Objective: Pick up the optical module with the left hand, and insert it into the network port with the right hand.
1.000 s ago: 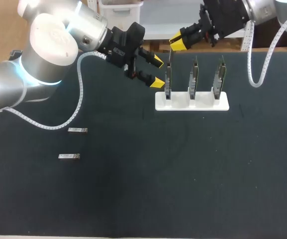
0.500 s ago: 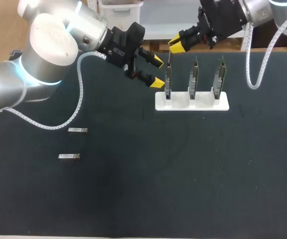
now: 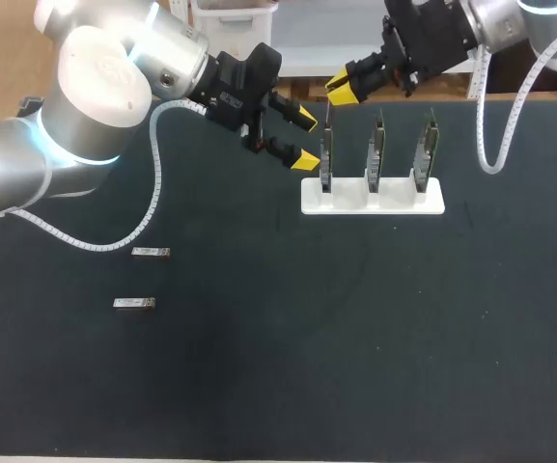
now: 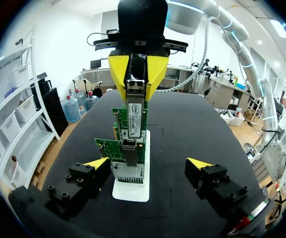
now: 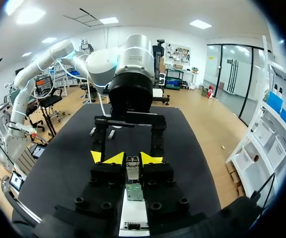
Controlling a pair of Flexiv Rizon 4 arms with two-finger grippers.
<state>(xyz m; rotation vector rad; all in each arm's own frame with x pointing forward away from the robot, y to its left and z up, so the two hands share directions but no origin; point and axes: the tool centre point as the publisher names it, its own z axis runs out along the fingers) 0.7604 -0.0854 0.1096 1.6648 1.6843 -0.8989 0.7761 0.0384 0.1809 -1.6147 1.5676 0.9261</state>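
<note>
Slim metal module [image 4: 134,111] is pinched by the right gripper [image 3: 342,87] above a green card [image 4: 119,119]; left gripper [image 3: 301,138] spread wide.

Card rack [image 3: 373,198] on table [image 3: 355,367]; far module [image 3: 150,253], near module [image 3: 133,303] well to its left.

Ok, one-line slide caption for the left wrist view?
Right tool holding the optical module at the nearest network card on its white stand, framed by the open left tool.
</note>
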